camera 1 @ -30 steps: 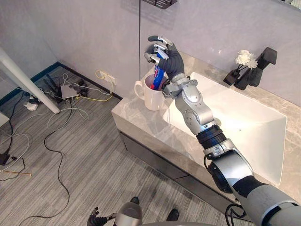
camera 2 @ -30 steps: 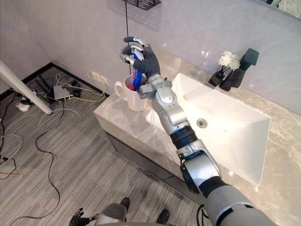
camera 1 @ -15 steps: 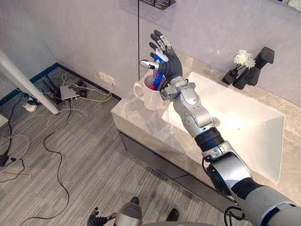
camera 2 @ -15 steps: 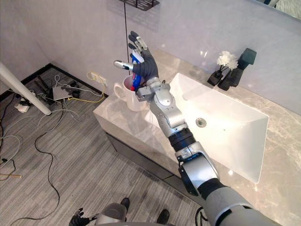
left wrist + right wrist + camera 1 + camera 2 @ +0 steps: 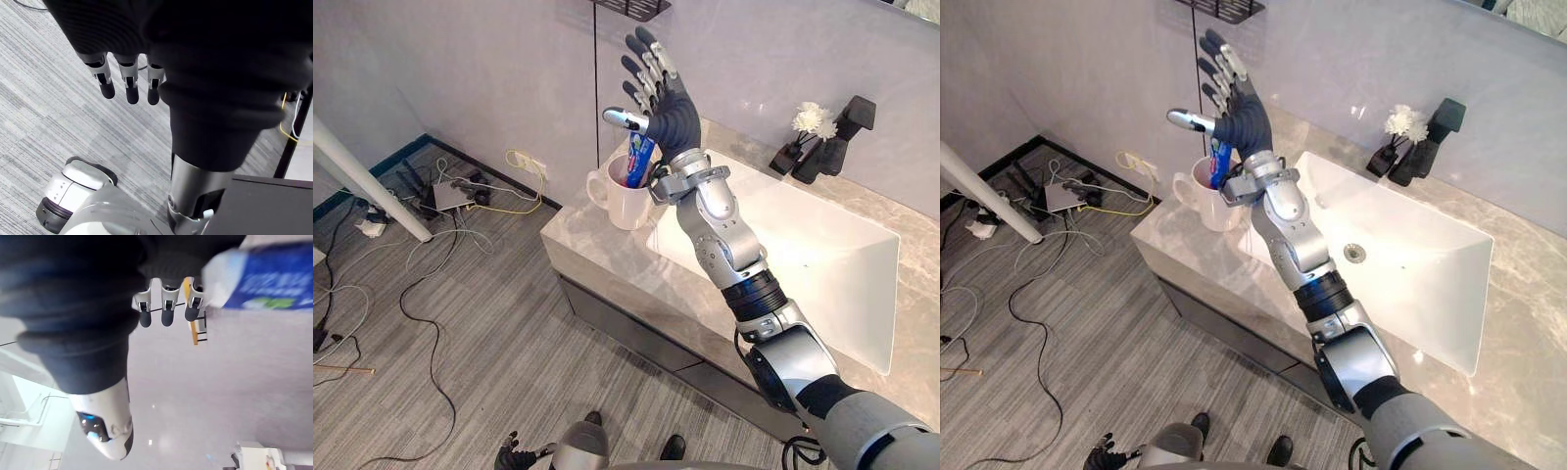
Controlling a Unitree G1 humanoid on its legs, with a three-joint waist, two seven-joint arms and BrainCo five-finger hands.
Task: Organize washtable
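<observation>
A: Right hand state?

B: Fully open. Fingers straight and fanned, thumb out to the side, nothing held. It's up in the top centre of the eye views, palm turned toward the wall.

A: Toothpaste?

B: The toothpaste tube stands tilted in the white mug, top end poking out above the rim. Its top sits just under the heel of the hand. No finger is curled on it. Can't tell whether the palm brushes it.

A: Mug location?

B: Centre of frame, on the left corner of the marble counter, just beside the left edge of the white sink. Handle points to frame left.

A: Left hand?

B: Bottom edge of the eye views, left of centre, hanging low over the grey floor. The wrist view shows its fingers straight, relaxed, empty.

A: Anything else on the counter?

B: Upper right: black faucet behind the sink, with white flowers in a small dark vase just to its left. Loose cables lie on the floor at frame left, and a black wire shelf is on the wall at the top edge.
</observation>
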